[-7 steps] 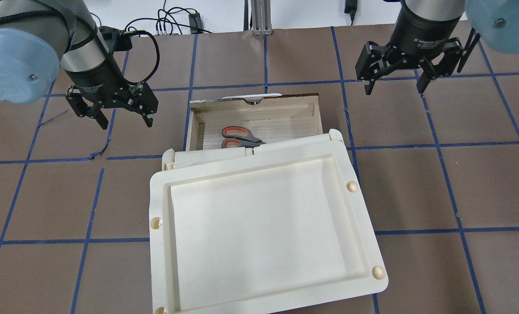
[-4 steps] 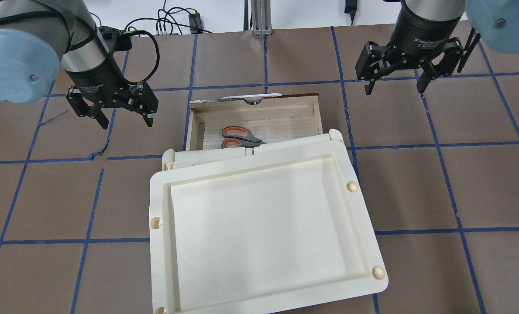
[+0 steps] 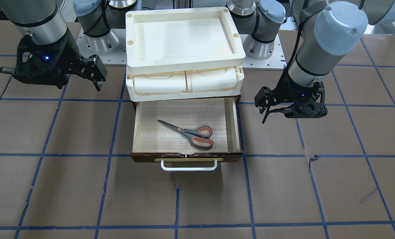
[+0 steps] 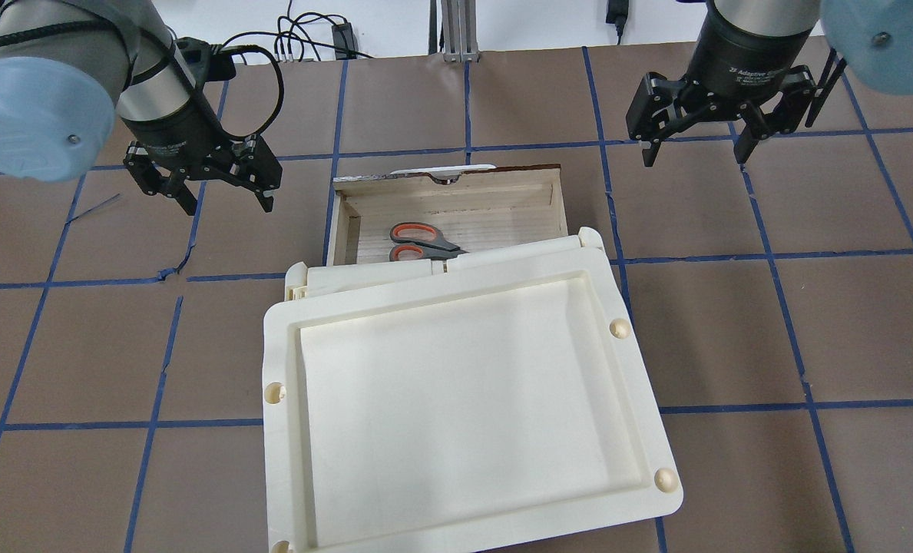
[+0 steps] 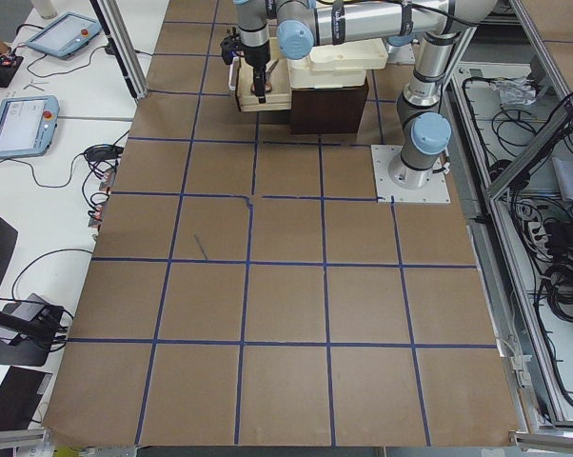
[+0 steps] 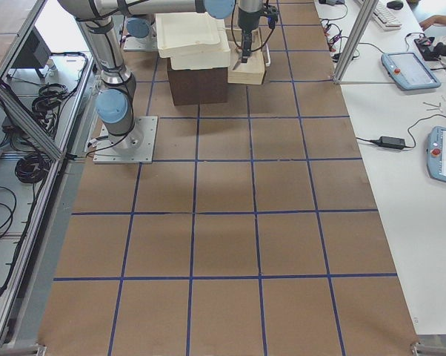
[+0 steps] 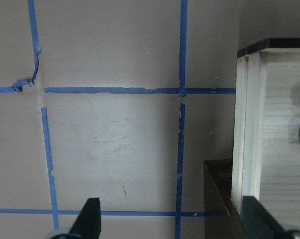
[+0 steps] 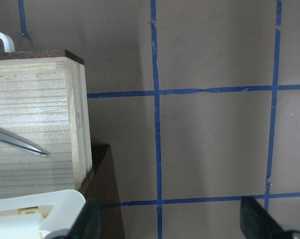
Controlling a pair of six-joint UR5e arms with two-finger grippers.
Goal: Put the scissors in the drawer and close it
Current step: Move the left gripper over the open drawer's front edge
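I am counting, nearest me first: one cream tray stacked over two cream compartments, one drawer, one pair of scissors, one white bar handle and my two pincers. The drawer is standing pulled out from under the cream unit, away from me, and the scissors are lying flat on its light-wood floor, toward my left half and close to the dark brown front. The scissors are showing dark metal blades, closed together, and grey handles with orange-lined finger loops. Their long axis is running diagonally, mostly across the drawer's width: the tips are pointing toward my right and back toward me, the loops toward my left and the front. My left pincer is hovering spread wide and empty over the table left of the drawer. My right pincer is hovering spread wide and empty to its right.
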